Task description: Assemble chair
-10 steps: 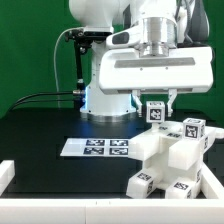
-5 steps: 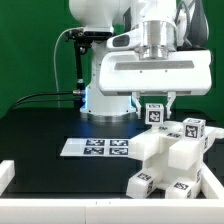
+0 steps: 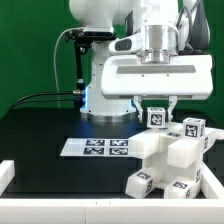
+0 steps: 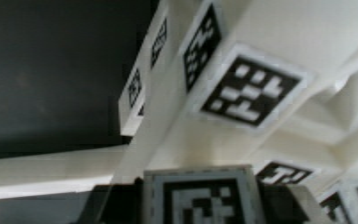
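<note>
Marker board (image 3: pixel 94 147): flat on black table (image 3: pixel 40 135), mid-table. Gripper (image 3: pixel 156 103): fingers clenched on small tagged white block. Chair assembly (image 3: pixel 170 160): stacked tagged blocks, table's front corner at the exterior view's right, under the gripper.

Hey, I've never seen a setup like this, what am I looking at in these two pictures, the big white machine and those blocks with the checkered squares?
The big white machine is a robot arm; its gripper is the two-fingered hand hanging down. One picture comes from a camera standing off to the side, the other from a camera on the arm's wrist, looking down at the parts up close. On the black table lies a flat marker board with printed tags, which helps cameras track positions. The chunky white pieces are chair parts, stacked together toward the side camera's right. The fingers sit around a small tagged block on top and appear closed on it.
</note>
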Available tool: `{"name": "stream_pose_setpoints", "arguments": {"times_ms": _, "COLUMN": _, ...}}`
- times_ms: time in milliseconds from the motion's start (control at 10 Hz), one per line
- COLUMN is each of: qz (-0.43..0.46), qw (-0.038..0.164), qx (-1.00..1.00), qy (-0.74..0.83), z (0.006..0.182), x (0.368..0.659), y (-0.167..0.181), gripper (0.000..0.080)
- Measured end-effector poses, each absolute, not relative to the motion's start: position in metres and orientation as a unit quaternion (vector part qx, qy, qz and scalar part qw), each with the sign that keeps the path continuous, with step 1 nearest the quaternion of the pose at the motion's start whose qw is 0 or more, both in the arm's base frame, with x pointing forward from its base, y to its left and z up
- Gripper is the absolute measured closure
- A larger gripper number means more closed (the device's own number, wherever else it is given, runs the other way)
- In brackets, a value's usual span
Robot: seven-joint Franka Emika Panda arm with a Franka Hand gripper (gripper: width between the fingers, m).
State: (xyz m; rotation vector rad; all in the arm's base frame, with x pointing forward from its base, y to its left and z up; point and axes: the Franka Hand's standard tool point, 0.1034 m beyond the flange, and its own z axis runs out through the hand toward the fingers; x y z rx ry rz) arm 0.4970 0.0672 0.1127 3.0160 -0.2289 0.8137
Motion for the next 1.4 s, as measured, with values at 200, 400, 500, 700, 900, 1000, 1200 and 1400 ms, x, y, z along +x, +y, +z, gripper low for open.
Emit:
{"name": "stream_pose_setpoints", "arguments": {"times_ms": 200, "qz": 0.259, "qw": 0.006, "qx": 0.963, "qy": -0.071, "z": 0.1108, "x": 0.4958, "y": 0.0672, "gripper": 0.0518}}
{"name": "stream_pose_setpoints", "arguments": {"times_ms": 400, "qz": 0.263, "qw": 0.010, "qx": 0.962, "qy": -0.072, "z": 0.1092, "x": 0.4983, "y": 0.0626, "gripper": 0.0518}}
{"name": "stream_pose_setpoints", "arguments": {"times_ms": 500, "qz": 0.264, "qw": 0.011, "qx": 0.962, "qy": -0.072, "z": 0.1093, "x": 0.5005, "y": 0.0620, "gripper": 0.0518}}
{"name": "stream_pose_setpoints", "arguments": {"times_ms": 700, "qz": 0.264, "qw": 0.011, "qx": 0.962, "qy": -0.072, "z": 0.1094, "x": 0.5013, "y": 0.0619, "gripper": 0.0518}}
{"name": "stream_pose_setpoints", "arguments": {"times_ms": 900, "qz": 0.263, "qw": 0.012, "qx": 0.962, "qy": -0.068, "z": 0.1095, "x": 0.5021, "y": 0.0617, "gripper": 0.0518}}
{"name": "stream_pose_setpoints", "arguments": {"times_ms": 1000, "qz": 0.260, "qw": 0.012, "qx": 0.963, "qy": -0.067, "z": 0.1084, "x": 0.5012, "y": 0.0617, "gripper": 0.0518}}
{"name": "stream_pose_setpoints", "arguments": {"times_ms": 1200, "qz": 0.259, "qw": 0.013, "qx": 0.964, "qy": -0.065, "z": 0.1082, "x": 0.5011, "y": 0.0617, "gripper": 0.0213}}
{"name": "stream_pose_setpoints", "arguments": {"times_ms": 1400, "qz": 0.257, "qw": 0.013, "qx": 0.964, "qy": -0.063, "z": 0.1077, "x": 0.5007, "y": 0.0619, "gripper": 0.0161}}
